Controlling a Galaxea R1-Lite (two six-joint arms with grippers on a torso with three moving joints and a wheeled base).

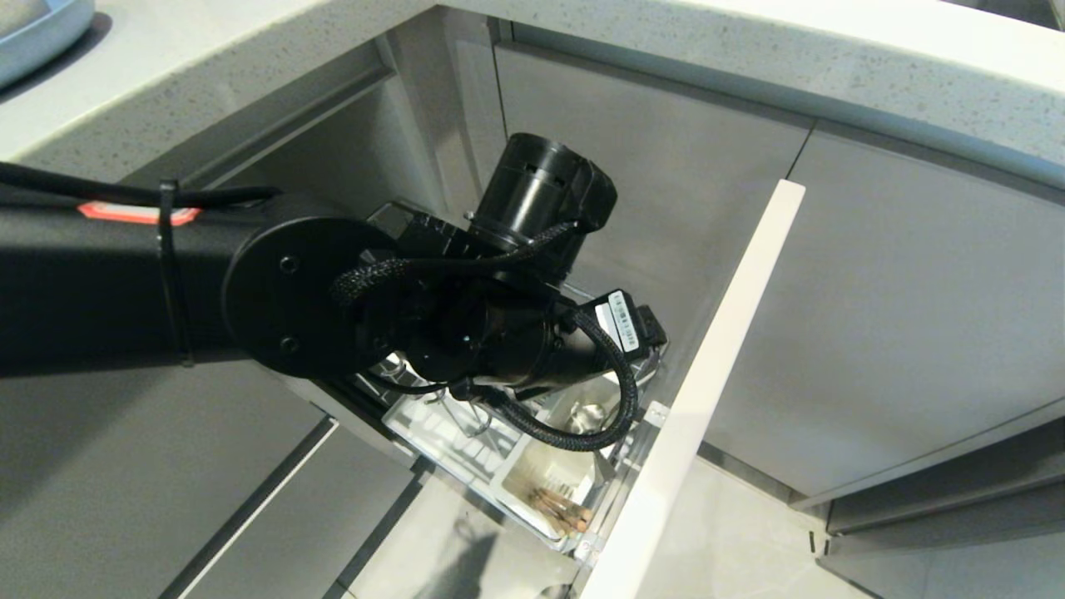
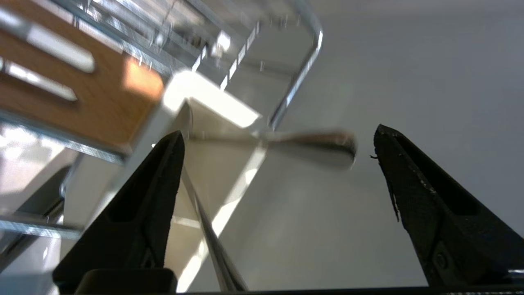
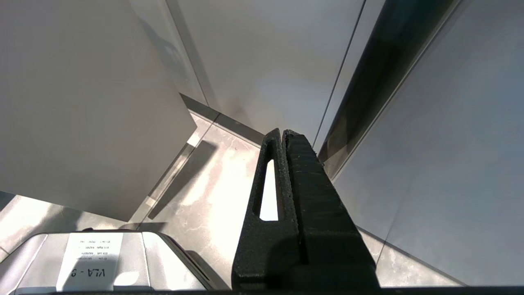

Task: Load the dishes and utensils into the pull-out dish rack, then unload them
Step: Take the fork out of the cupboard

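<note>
My left arm reaches down over the pull-out dish rack (image 1: 466, 445), and its wrist hides the fingers in the head view. In the left wrist view the left gripper (image 2: 278, 131) is open, with both black fingers (image 2: 159, 192) wide apart. A blurred silver spoon (image 2: 315, 146) sits between them, clear of both, beside the white caddy (image 2: 213, 106) and the slotted wooden strip (image 2: 90, 98). Chopsticks (image 1: 559, 506) lie in the caddy's front compartment. A pale blue plate's rim (image 1: 37, 29) shows on the counter at far left. The bowl is out of view. My right gripper (image 3: 282, 132) is shut and empty, parked low.
The rack's front panel (image 1: 707, 391) stands out to the right of the basket. Grey cabinet doors (image 1: 899, 316) close in behind and to the right, under the speckled countertop (image 1: 749, 50). Tiled floor (image 1: 749, 532) lies below.
</note>
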